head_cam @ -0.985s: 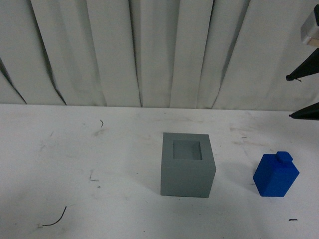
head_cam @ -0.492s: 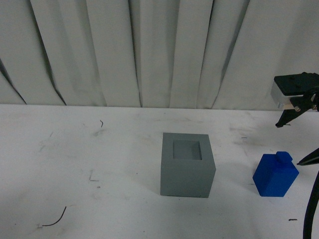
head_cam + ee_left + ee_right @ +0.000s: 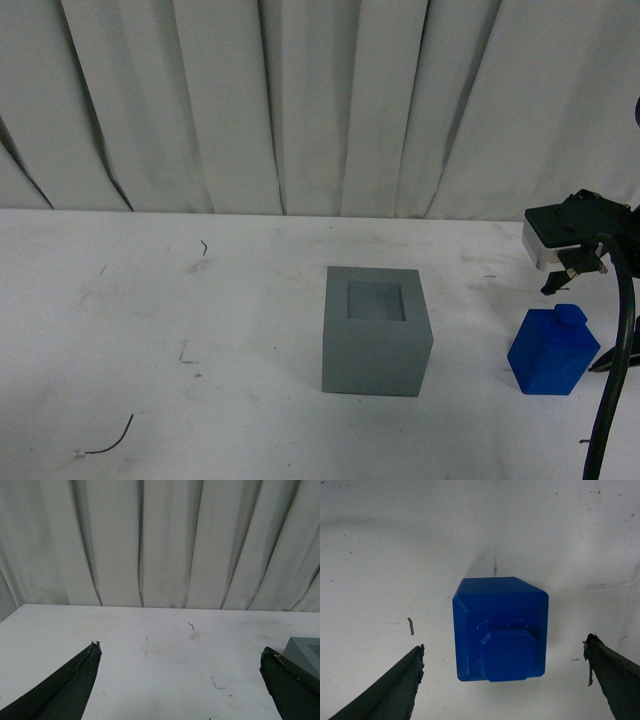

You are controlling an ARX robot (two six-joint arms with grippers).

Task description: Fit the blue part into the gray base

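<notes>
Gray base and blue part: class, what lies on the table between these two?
Nothing. In the front view the stretch of white table between the gray base and the blue part is bare; the two stand apart.

The blue block (image 3: 500, 628) looks like hard plastic, smooth with a slight sheen and faint embossed marks on its top; the gray cube (image 3: 376, 330) is matt and even, seemingly plastic too. The table (image 3: 200, 330) is white and matt, scuffed and flecked with dark marks; the curtain (image 3: 300, 100) is pale cloth in soft folds; the right gripper (image 3: 503, 644) has dark, matt fingers (image 3: 395, 690), ragged at the tips.
</notes>
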